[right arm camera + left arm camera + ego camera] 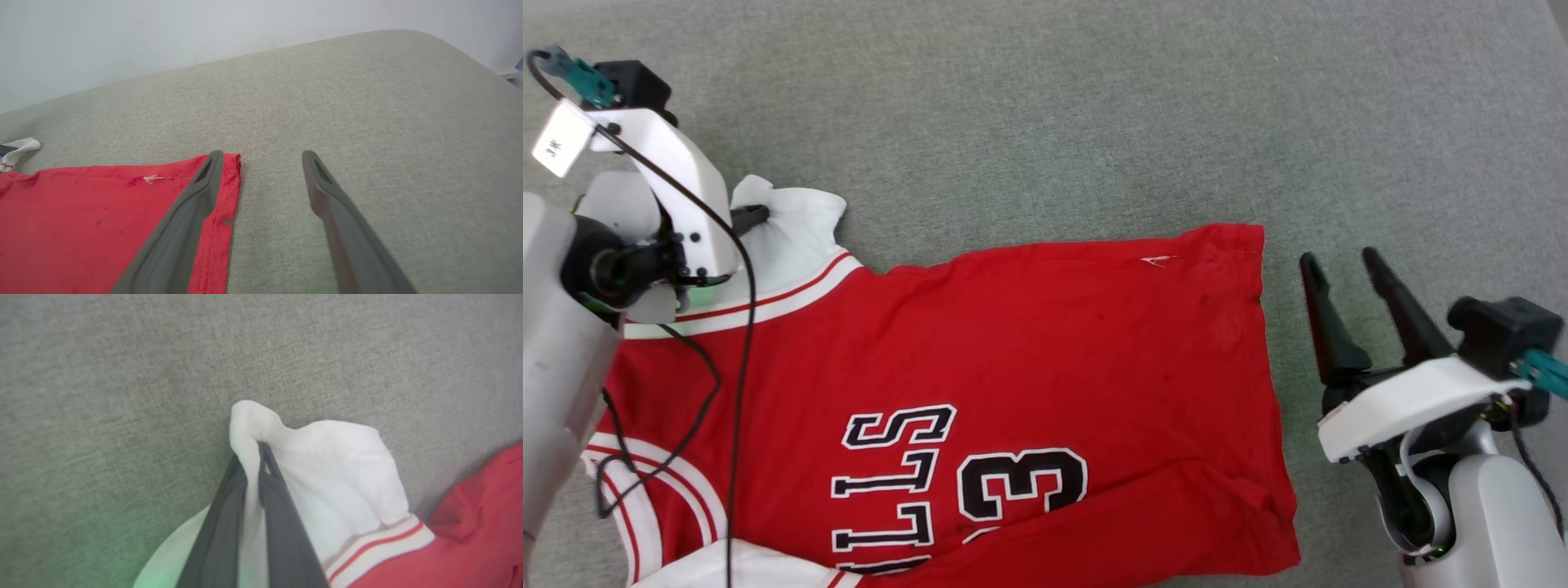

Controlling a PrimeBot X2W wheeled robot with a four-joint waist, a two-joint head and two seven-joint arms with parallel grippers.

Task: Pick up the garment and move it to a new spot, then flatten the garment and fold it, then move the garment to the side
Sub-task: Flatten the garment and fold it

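The garment [1029, 351], a red jersey with black lettering and a number 3, lies spread on the grey surface with its hem toward the right. Its white sleeve [339, 473] with striped trim sticks out at the far left. My left gripper [253, 457] is shut on a fold of that sleeve, the white cloth pinched between both dark fingers; in the head view the left gripper [756, 216] sits at the sleeve's edge. My right gripper [1339, 261] stands open just right of the hem [229, 192], empty, both fingers over the bare grey surface.
The grey fabric surface [1094, 106] stretches wide beyond the jersey, with a rounded far edge [408, 34] against a pale wall. A black cable [739, 343] from my left arm hangs over the jersey's shoulder area.
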